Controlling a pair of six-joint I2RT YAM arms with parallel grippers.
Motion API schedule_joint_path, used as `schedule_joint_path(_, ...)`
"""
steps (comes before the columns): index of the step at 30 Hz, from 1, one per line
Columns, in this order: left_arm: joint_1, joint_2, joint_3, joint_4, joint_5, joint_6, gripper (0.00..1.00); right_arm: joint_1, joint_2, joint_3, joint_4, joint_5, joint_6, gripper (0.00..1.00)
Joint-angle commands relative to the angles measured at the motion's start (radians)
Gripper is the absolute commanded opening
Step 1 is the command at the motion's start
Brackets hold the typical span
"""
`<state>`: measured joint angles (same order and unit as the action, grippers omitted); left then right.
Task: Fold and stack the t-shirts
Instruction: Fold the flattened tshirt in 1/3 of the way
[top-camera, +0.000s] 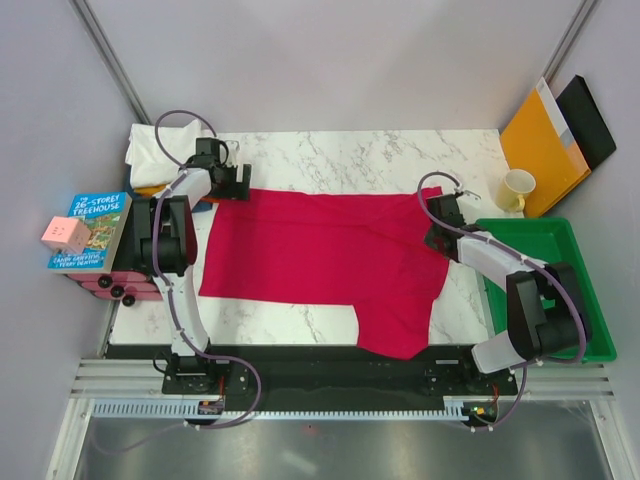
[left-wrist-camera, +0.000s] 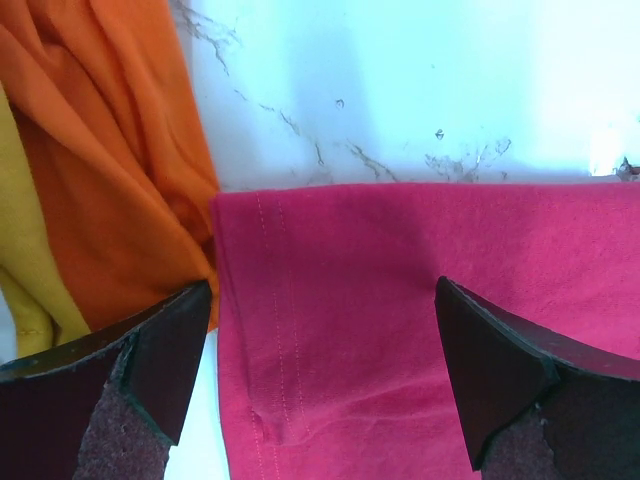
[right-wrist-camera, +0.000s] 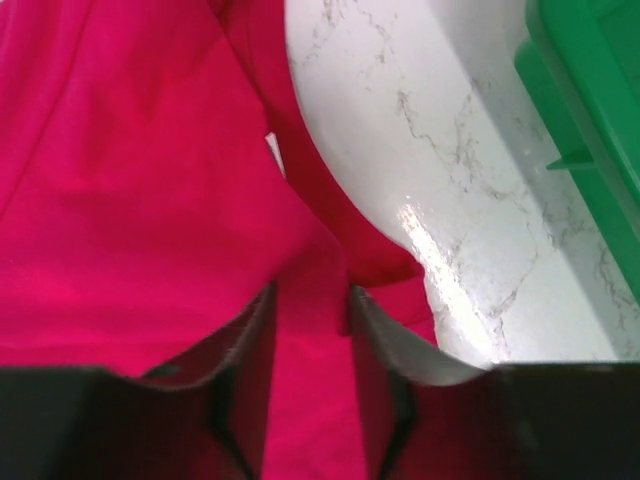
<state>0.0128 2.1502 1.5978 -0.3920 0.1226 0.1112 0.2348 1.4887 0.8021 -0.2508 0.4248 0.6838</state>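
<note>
The orange t-shirt (left-wrist-camera: 110, 150) lies bunched at the far left of the desk (top-camera: 330, 150), just beside the hem of the crimson t-shirt (top-camera: 320, 255). The left pincer (left-wrist-camera: 322, 290) hovers fully released over that hem corner. The crimson t-shirt lies flat, its long axis running left to right, hem left, collar right. The right pincer (right-wrist-camera: 311, 295) sits over the collar end, jaws narrowly parted, red cloth showing in the gap, no pinch evident. Each arm is nearest its own end.
</note>
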Motion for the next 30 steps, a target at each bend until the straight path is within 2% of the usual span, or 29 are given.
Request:
schedule_joint_path(1,-0.001,0.002,0.033,-0.024,0.003,-0.033,0.99,0.020,-0.002,0.078,0.025,0.019,-0.026,0.50)
schedule_joint_path(6,-0.001,-0.055,0.018,-0.002,0.022,-0.042,1.00,0.050,-0.019,0.169,0.001,0.017,-0.073,0.69)
schedule_joint_path(8,-0.001,-0.078,0.016,0.002,0.037,-0.060,0.99,0.070,-0.012,0.199,-0.022,0.002,-0.101,0.70)
schedule_joint_path(11,-0.001,-0.111,0.002,0.002,0.078,-0.087,1.00,0.104,0.013,0.236,-0.050,-0.041,-0.113,0.67)
schedule_joint_path(15,-0.046,-0.127,-0.042,0.002,0.120,-0.091,0.98,0.178,0.071,0.227,-0.051,-0.073,-0.124,0.53)
schedule_joint_path(23,-0.100,-0.109,-0.119,-0.008,0.166,-0.076,0.95,0.247,0.131,0.166,-0.027,-0.061,-0.101,0.45)
schedule_joint_path(30,-0.105,-0.066,-0.102,-0.016,0.150,-0.074,0.95,0.247,0.168,0.181,-0.021,-0.047,-0.099,0.39)
